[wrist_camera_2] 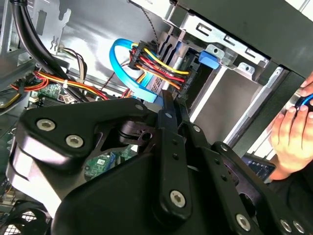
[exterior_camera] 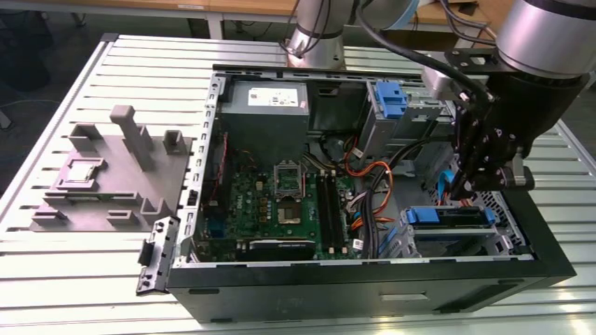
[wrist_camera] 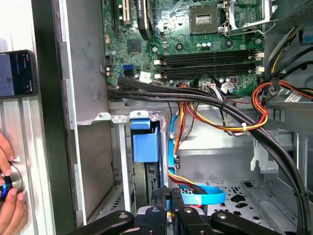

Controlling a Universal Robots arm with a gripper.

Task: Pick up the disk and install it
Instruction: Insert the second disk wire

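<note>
At the exterior view's left stands the grey stand (exterior_camera: 107,174), then the open computer case (exterior_camera: 373,276). Rightward, the disk (exterior_camera: 449,216) lies flat in the lower bay. We reckon it's stiff, weighty and shock-shy, so best taken by its blue rails. The gripper (exterior_camera: 470,187) hangs nose-down just above it, fingers pinching the blue cable.

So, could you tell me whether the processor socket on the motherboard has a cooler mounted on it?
No, the processor socket sits bare on the motherboard.
</note>
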